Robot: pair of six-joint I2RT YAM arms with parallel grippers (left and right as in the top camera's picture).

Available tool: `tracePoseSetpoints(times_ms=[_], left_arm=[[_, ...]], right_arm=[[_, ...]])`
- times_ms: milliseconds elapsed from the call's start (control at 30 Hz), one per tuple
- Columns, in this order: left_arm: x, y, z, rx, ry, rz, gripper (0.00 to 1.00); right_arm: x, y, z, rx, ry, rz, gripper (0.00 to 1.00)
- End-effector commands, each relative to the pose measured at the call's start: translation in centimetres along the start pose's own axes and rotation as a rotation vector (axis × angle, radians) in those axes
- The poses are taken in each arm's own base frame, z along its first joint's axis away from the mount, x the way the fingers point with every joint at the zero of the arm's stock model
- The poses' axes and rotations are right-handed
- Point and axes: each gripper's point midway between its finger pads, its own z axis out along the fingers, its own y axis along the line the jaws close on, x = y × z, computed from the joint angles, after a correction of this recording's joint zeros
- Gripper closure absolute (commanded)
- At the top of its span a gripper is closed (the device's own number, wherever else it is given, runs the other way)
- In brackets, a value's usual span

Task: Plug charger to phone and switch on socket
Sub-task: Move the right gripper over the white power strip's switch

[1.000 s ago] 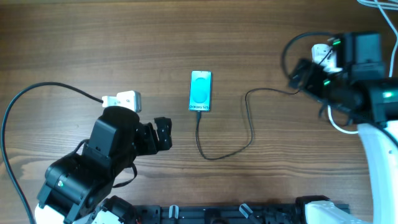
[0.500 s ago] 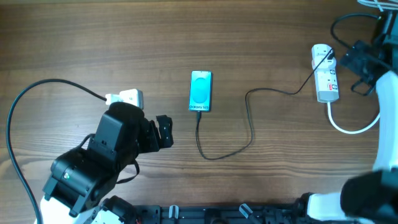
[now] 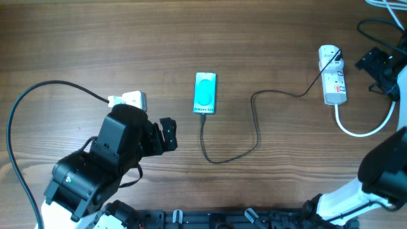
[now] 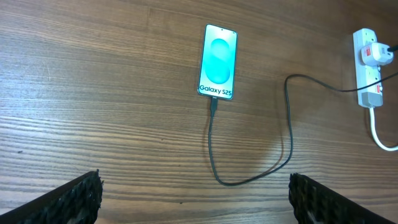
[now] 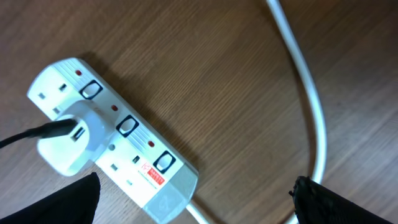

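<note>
Brown wooden table point(image 3: 76, 38) from above. The white socket point(image 3: 332, 76) lies upper right, long axis up the frame, just left of the right arm point(image 3: 381, 67), the nearer one. The charger point(image 4: 210, 140) runs from it to the phone point(image 3: 205, 93), centre. Right fingers point(image 5: 65, 199) and left fingers point(image 4: 68, 196) gape wide, empty. The left arm point(image 3: 114, 152) sits lower left, well apart.

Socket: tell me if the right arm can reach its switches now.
Probably yes. The right gripper hangs open just beside the socket, bare table between them; only the white plug sits near the switches.
</note>
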Motion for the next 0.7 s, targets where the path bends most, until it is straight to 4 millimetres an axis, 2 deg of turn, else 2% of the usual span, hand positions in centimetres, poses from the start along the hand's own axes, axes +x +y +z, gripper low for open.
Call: tracePoseSetpoints(times_ms=[0, 133, 333, 667], left_arm=[[0.1, 0.3, 0.2, -0.016, 0.0, -0.005, 0.0], [0.1, 0.3, 0.2, -0.016, 0.0, -0.005, 0.0], [0.1, 0.3, 0.2, -0.016, 0.0, -0.005, 0.0], [0.1, 0.3, 0.2, -0.016, 0.0, -0.005, 0.0]], right_arm=[[0.8, -0.6, 2.5, 0.049, 0.044, -0.023, 0.01], [1.3, -1.3, 4.7, 0.09, 0.075, -0.027, 0.0], [1.7, -0.8, 7.5, 0.08, 0.1, -0.031, 0.0], [1.5, -0.1, 9.3, 0.047, 0.087, -0.073, 0.0]])
